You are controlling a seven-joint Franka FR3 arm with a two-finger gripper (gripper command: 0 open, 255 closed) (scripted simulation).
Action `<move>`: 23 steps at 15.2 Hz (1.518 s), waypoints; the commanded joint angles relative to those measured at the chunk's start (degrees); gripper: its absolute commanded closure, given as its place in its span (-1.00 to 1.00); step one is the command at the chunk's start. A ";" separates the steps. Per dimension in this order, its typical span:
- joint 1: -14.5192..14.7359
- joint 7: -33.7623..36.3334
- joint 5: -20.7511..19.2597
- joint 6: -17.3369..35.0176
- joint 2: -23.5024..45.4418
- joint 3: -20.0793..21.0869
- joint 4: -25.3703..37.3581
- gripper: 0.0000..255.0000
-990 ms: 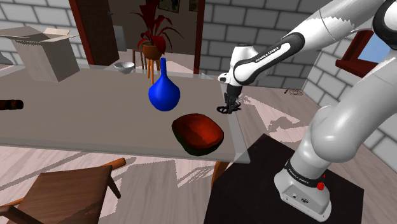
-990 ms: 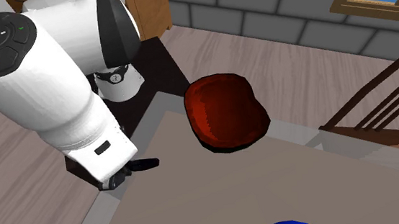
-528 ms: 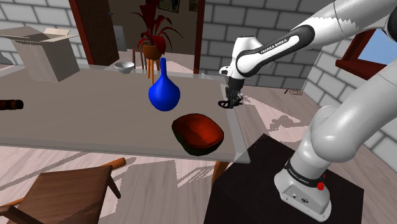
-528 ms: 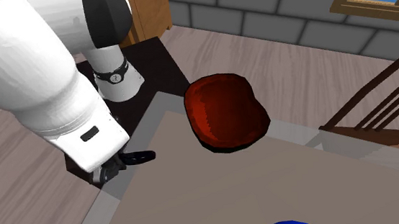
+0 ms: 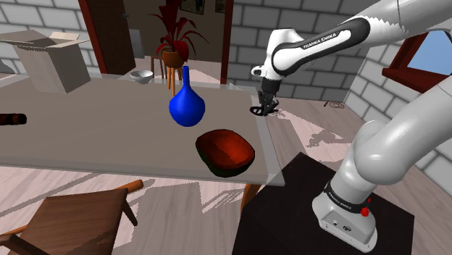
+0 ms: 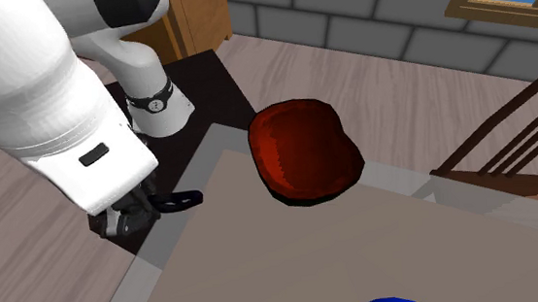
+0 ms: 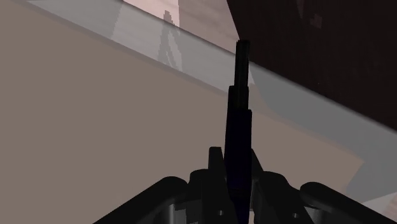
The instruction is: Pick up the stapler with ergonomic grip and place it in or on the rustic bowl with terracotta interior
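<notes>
One arm (image 5: 319, 45) (lettered FRANKA EMIKA), end effector (image 7: 235, 167) clasping stapler (image 7: 239, 118)

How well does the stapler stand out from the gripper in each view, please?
Wrist view: the black stapler merges with the black gripper but shows against the pale table. Shoulder view: one dark shape. Second exterior view: its tip is clear.

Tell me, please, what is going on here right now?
The white arm's gripper is shut on a black stapler, holding it up over the edge of the table. The dark bowl with the red interior sits empty on the table nearby, beside a blue vase. The stapler is not yet in the bowl.
</notes>
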 commanded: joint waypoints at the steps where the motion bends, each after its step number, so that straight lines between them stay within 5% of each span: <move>1: 0.00 0.07 0.00 -1.84 -0.70 0.19 1.12 1.00; 7: 0.00 0.20 0.03 -6.22 -2.30 0.64 3.92 1.00; 23: 10.54 22.60 7.53 -5.09 1.14 17.22 5.70 1.00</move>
